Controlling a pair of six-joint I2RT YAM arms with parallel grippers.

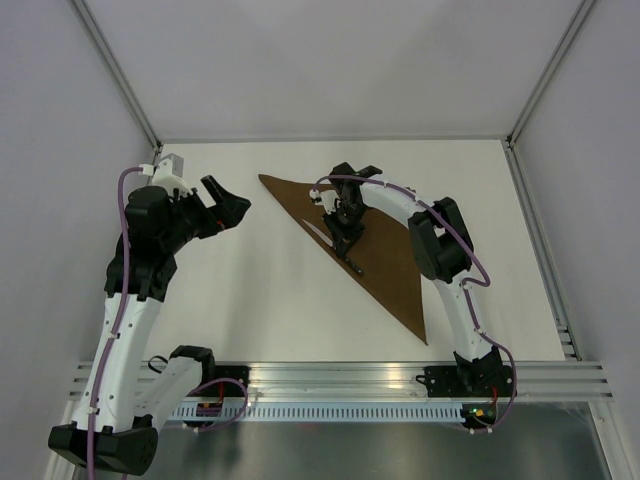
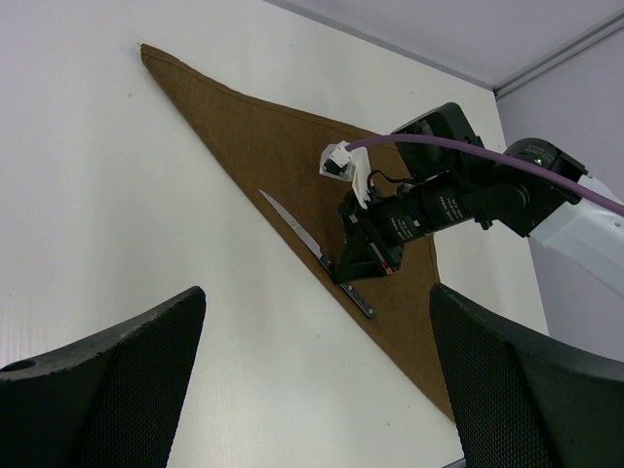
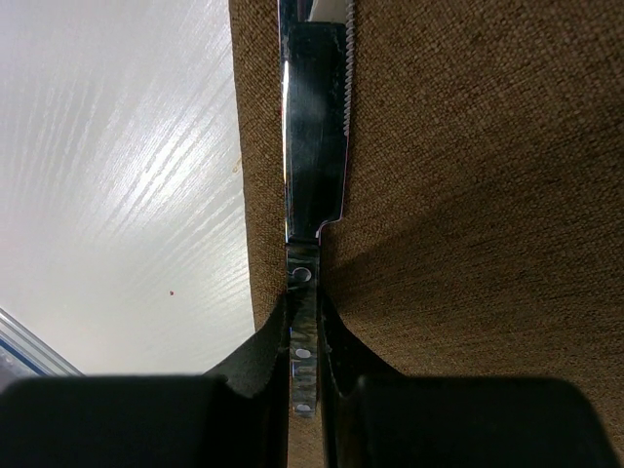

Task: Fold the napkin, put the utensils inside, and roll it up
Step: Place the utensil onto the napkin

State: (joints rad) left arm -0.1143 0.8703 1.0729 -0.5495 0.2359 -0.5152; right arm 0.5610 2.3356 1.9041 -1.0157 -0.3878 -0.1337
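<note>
your napkin (image 1: 385, 250) lies flat on the table (image 1: 250, 280) as a dark brown triangle. one sharp corner points to the far left, another points toward the near edge by the right arm's base, and the long straight edge between them faces the left arm.

the knife (image 1: 354, 266) sits along that long edge, roughly midway down it, in line with the border. from the left wrist view the knife (image 2: 292, 226) has its slim silver blade pointing toward the far corner and its dark handle end toward the near corner, with the napkin (image 2: 263, 146) spreading away behind it. from the right wrist view the knife (image 3: 314, 127) lies on the napkin (image 3: 487, 146) just inside the border, serrated side turned toward the cloth, and bare white table shows on the other side.

your right end effector (image 1: 345, 243) is down over the knife and pinching its handle. the fingers are drawn in narrow on either side of the riveted part, as the right end effector (image 3: 307, 331) shows close up. in the left wrist view the right end effector (image 2: 353, 268) stands tilted over the handle, and the handle's tip pokes out past it.

your left end effector (image 1: 228, 200) hangs over bare table to the left of the napkin, well apart from it, with its fingers spread wide and nothing between them. the left end effector (image 2: 317, 390) frames the knife and the right arm from its own camera.
</note>
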